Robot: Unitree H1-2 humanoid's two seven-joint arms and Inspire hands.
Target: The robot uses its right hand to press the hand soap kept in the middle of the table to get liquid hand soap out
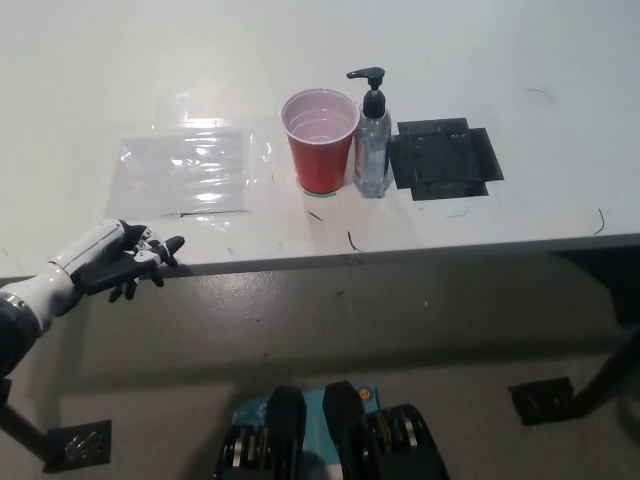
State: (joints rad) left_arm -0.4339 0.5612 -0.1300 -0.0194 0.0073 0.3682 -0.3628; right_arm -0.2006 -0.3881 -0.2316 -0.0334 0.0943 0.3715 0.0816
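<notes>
A clear hand soap bottle (pixel 372 145) with a black pump head stands upright in the middle of the white table (pixel 500 60); the pump spout points left over a red plastic cup (pixel 321 140) that stands touching or nearly touching the bottle's left side. The cup looks empty. My white left hand (pixel 125 262) rests at the table's front edge on the left, its fingers apart and holding nothing. My black right arm and hand do not show in this view.
A black patch of tape (pixel 443 158) lies flat on the table just right of the bottle. A clear plastic sheet (pixel 190 165) lies left of the cup. The table's front edge runs across the picture's middle, with floor below.
</notes>
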